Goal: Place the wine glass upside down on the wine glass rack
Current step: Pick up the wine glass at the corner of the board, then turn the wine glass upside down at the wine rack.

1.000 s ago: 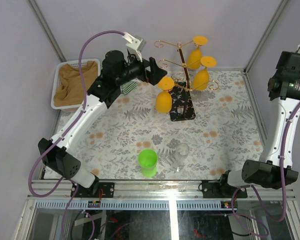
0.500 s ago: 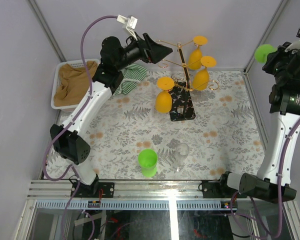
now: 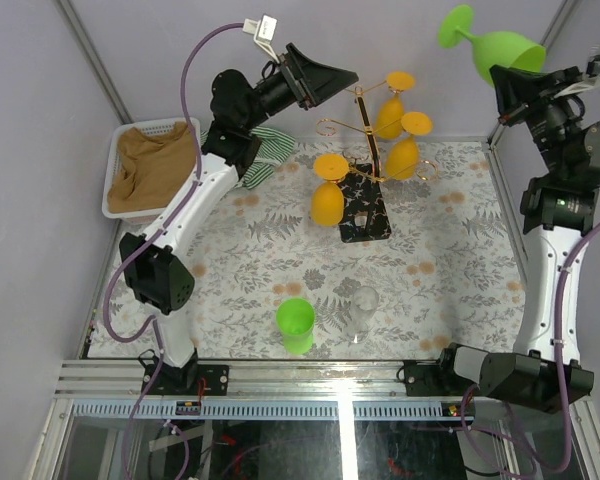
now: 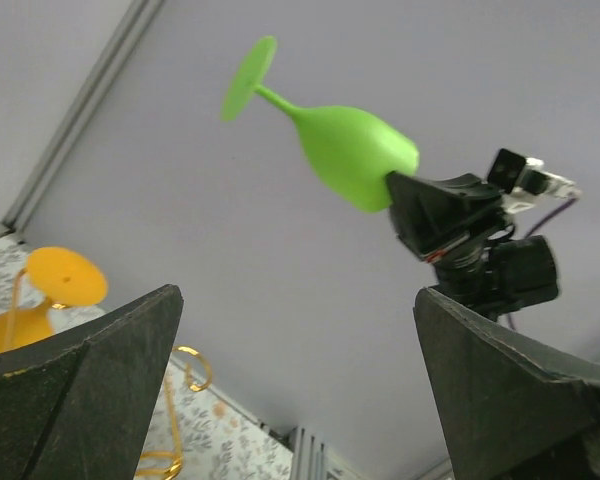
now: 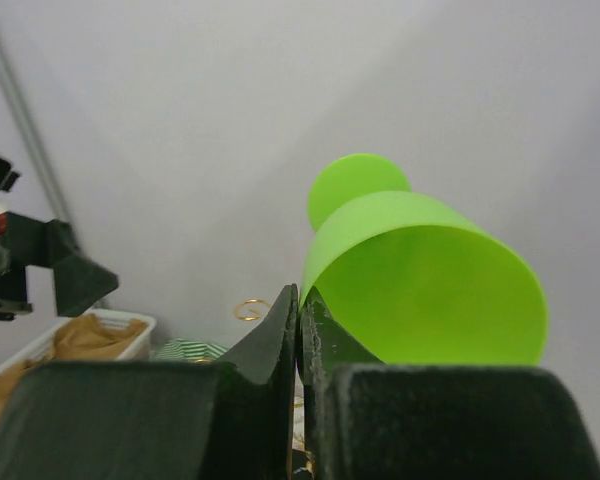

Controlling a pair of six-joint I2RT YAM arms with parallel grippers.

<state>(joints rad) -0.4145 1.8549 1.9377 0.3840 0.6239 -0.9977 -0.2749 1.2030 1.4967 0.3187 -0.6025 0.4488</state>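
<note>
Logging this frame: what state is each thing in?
green wine glass: gripped by its rim, aloft, tilted, not racked
right gripper: shut on the glass rim
left gripper: open, empty
wine glass rack: upright, three orange glasses hanging upside down
green cup: standing upright
clear glass: standing upright

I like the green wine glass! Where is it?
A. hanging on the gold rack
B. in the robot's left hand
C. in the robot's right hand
C: the right hand is shut on the rim of the green wine glass, up in the air; the left hand is open and empty.
</note>
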